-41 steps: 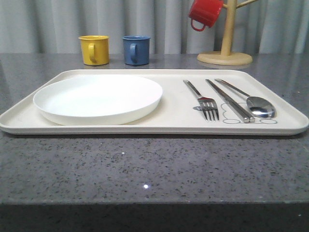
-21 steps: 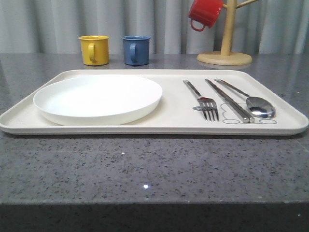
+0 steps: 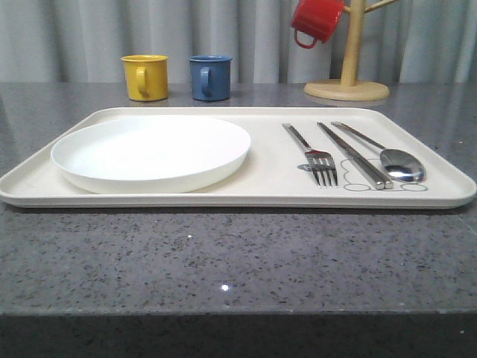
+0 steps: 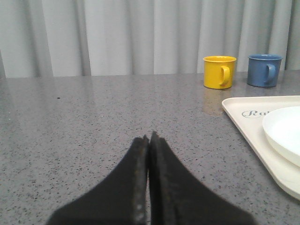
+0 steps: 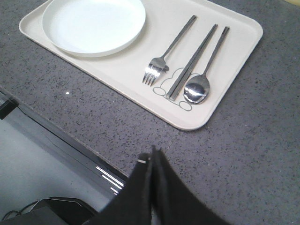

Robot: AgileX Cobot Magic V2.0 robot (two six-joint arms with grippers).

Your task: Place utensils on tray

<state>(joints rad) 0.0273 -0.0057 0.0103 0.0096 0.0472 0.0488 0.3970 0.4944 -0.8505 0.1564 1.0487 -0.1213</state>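
Observation:
The cream tray lies across the grey counter. On its right half rest three utensils side by side: a fork, a long flat piece and a spoon. My left gripper is shut with nothing in it, low over bare counter to the left of the tray. My right gripper is shut and empty, above the counter's front edge, near the tray corner where the spoon lies.
A round white plate fills the tray's left half. Behind the tray stand a yellow mug and a blue mug. A wooden mug tree with a red mug is at the back right.

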